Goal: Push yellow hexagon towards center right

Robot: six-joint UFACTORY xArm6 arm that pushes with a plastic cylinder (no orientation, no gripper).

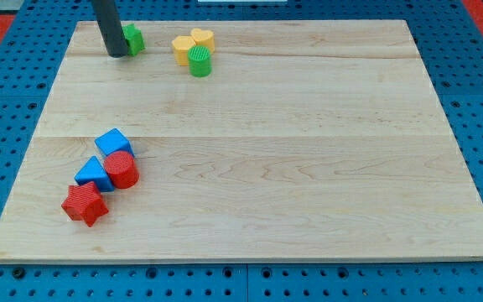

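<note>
The yellow hexagon (pixel 183 49) lies near the view's top, left of centre, touching a yellow heart (pixel 202 38) on its right and a green cylinder (pixel 199 60) just below. My tip (pixel 116 54) rests on the board at the top left, about 80 px to the left of the hexagon. A green block (pixel 133 39) sits right against the rod's right side, partly hidden by it.
At the lower left stands a cluster: a blue cube (pixel 113 143), a red cylinder (pixel 122 169), a blue triangular block (pixel 94 174) and a red star (pixel 85 204). The wooden board (pixel 309 151) lies on a blue pegboard table.
</note>
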